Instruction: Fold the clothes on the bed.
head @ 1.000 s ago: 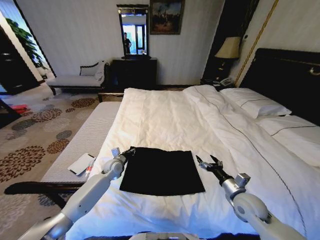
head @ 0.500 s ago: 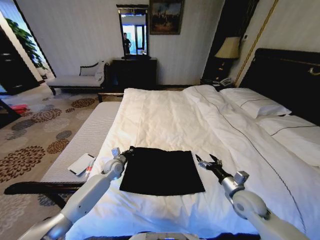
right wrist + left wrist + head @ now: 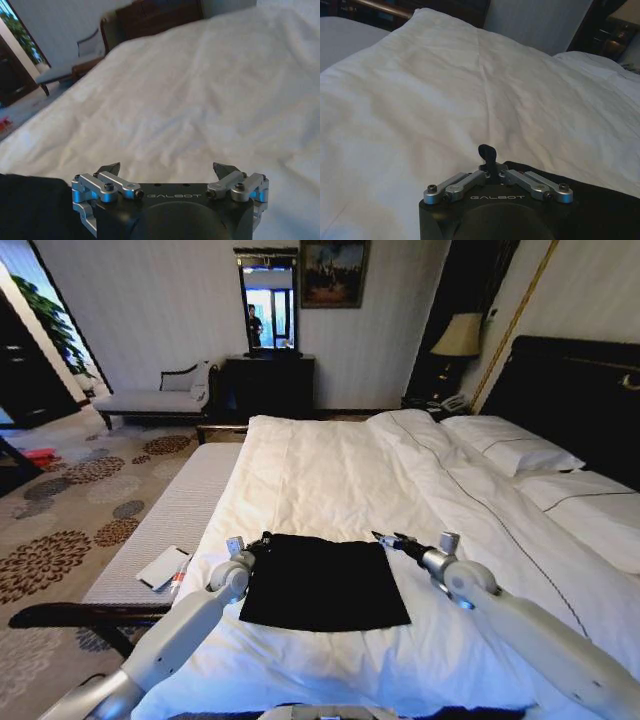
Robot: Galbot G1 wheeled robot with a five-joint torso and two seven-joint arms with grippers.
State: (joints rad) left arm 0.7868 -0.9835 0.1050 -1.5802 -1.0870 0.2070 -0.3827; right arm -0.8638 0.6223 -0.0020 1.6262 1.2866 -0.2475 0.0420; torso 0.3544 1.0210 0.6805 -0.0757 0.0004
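Note:
The clothes [image 3: 322, 582], a black garment, lie flat as a rectangle on the near part of the bed [image 3: 340, 475] with its white duvet. My left gripper [image 3: 262, 540] sits at the garment's far left corner. In the left wrist view the left gripper [image 3: 487, 152] is shut, pinching that corner, and the black fabric [image 3: 600, 210] runs off beside it. My right gripper [image 3: 385, 538] is at the far right corner, just off the cloth. It [image 3: 167, 170] stands open over the white duvet, with the garment's edge [image 3: 30, 205] beside it.
A grey upholstered bench [image 3: 170, 515] runs along the bed's left side with a white flat item [image 3: 162, 567] on it. Pillows [image 3: 510, 450] and a dark headboard [image 3: 580, 390] are to the right. A dresser with a mirror [image 3: 268, 380] stands at the far wall.
My right arm has swung leftward and forward, bringing its open gripper from the right of the garment to the far right corner. The left gripper has stayed put.

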